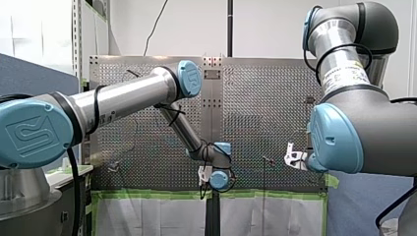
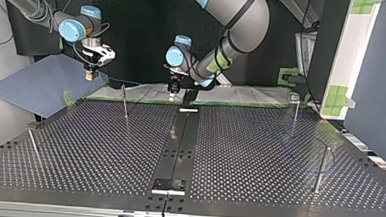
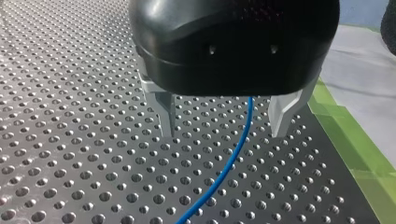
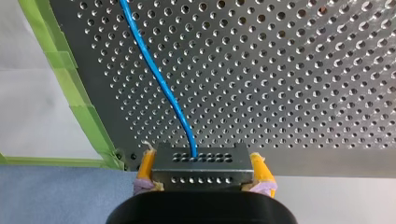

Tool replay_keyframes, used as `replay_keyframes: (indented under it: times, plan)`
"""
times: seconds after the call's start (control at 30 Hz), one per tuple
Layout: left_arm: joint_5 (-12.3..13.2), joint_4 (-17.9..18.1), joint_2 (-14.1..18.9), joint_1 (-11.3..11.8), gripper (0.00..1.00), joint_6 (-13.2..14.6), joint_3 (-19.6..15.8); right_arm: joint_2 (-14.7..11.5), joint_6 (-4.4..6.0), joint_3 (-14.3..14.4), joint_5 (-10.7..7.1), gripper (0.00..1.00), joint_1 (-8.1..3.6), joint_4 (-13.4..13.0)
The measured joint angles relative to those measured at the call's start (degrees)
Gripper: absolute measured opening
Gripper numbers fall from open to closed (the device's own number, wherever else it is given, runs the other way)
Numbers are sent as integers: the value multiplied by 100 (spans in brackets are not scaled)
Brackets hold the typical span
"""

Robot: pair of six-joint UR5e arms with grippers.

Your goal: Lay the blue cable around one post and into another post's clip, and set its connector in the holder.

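In the right wrist view my right gripper [image 4: 202, 157] is shut with its yellow pads on a dark, hole-dotted connector block [image 4: 201, 173]. The blue cable [image 4: 163, 88] leaves the block and runs away over the perforated plate. In the top view this gripper [image 2: 89, 74] hangs above the plate's far left corner. My left gripper [image 3: 224, 127] is open just above the plate, its metal fingers [image 3: 166, 114] standing either side of the blue cable [image 3: 231, 158] without touching it. It hovers near the far middle of the plate [image 2: 173, 93]. Thin posts [image 2: 125, 104] [image 2: 294, 116] [image 2: 321, 169] stand on the plate.
Another post [image 2: 33, 147] leans at the top view's left. A dark centre strip [image 2: 179, 143] carries small white plates. Green tape [image 3: 348, 140] borders the plate's edge, and a blue-grey mat [image 2: 37, 88] lies beyond the far left corner.
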Motion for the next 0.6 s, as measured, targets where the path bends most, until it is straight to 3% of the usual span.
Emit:
replay_keyframes:
  times: [0.13, 0.17, 0.2, 0.27, 0.6]
  plan:
    - [-4, 6, 0, -17, 100, 21, 0, 0, -1, 0, 0, 2, -9, -1]
    - [-6, 8, 1, -20, 91, 34, 0, 0, 0, 0, 0, 2, -9, -3]
    - [-6, 10, 1, -22, 91, 48, 0, 0, 0, 0, 0, 2, -10, -4]
    - [-6, 18, 1, -23, 76, 82, -1, 0, 0, 0, 0, 2, -13, -7]
    - [-10, 29, 1, -20, 54, 105, -4, 0, 0, 0, 0, 2, -20, -10]
